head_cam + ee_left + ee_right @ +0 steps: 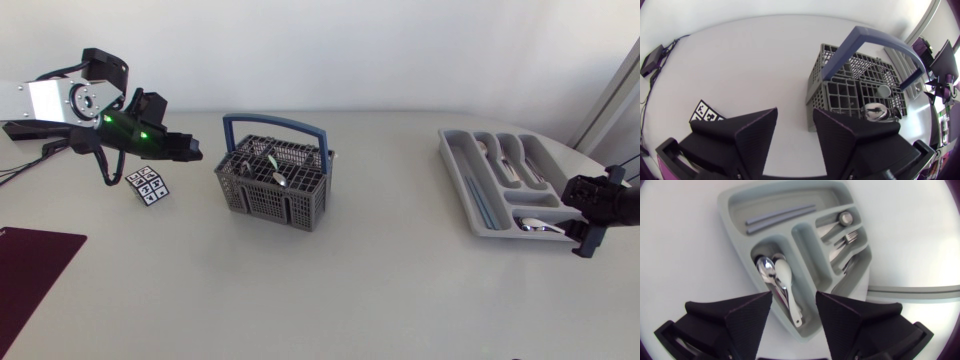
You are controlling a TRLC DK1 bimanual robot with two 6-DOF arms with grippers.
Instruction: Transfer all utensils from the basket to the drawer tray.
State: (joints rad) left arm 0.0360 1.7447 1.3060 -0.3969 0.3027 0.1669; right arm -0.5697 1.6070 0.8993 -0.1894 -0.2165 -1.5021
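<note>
Plainly, with my left jaws near the basket (280,200) and my right jaws over the tray (458,170), both spread and empty, the utensils (875,111) standing in the basket look light, stiff and slippery, best pinched across the upstanding end.

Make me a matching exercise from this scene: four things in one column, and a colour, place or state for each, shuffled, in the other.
1 basket
2 white spoon
3 patterned cube
4 right gripper

A open, above the tray
B black and white
C has a blue handle
D lying in the tray beside a metal spoon

Pairs: 1-C, 2-D, 3-B, 4-A
</note>
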